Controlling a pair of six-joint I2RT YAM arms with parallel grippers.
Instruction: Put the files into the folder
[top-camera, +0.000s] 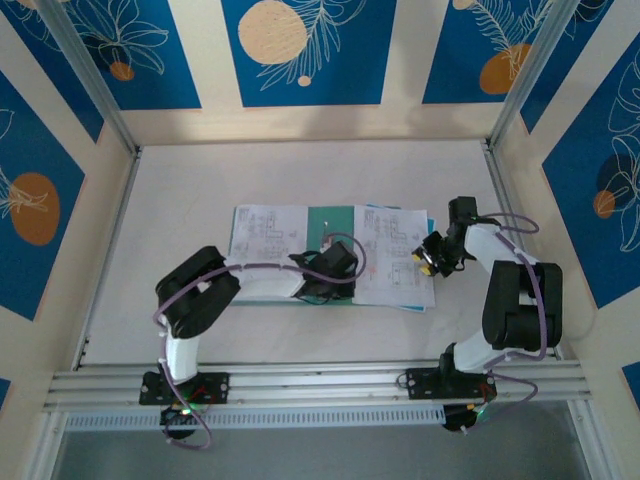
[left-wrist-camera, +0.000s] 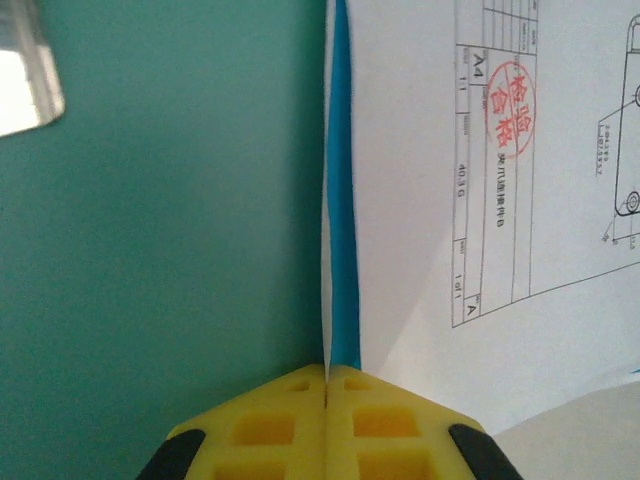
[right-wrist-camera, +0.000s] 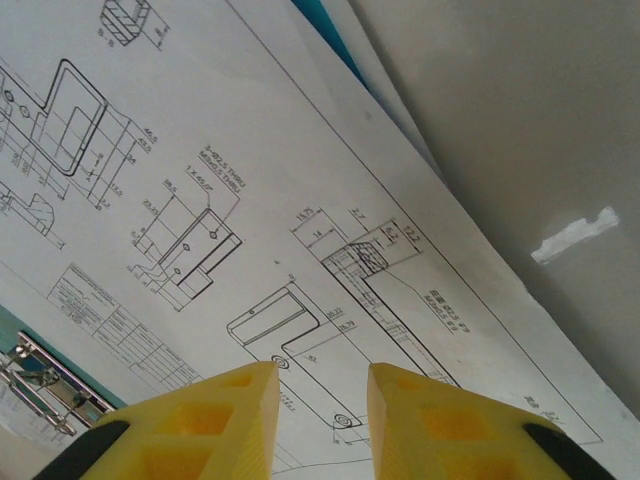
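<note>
One left gripper (left-wrist-camera: 326, 370), shut (beside the files (left-wrist-camera: 480, 300))

Plain pale counter (top-camera: 300, 170), nothing fancy. A teal folder (top-camera: 328, 225) lies open and flat near the middle, with files (top-camera: 265, 235) spread across both leaves.

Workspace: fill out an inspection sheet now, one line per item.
Surface: white table, flat.
Job's things: folder lying flat, teal showing between the sheets; files spread left and right over it.
Clutter: light-blue sheet peeking from under the files.
Grippers: left gripper shut, tips at the files' edge; right gripper open above the files.
Cables: purple cables looped along both arms.
Surroundings: cream walls with blue panels; aluminium posts.
</note>
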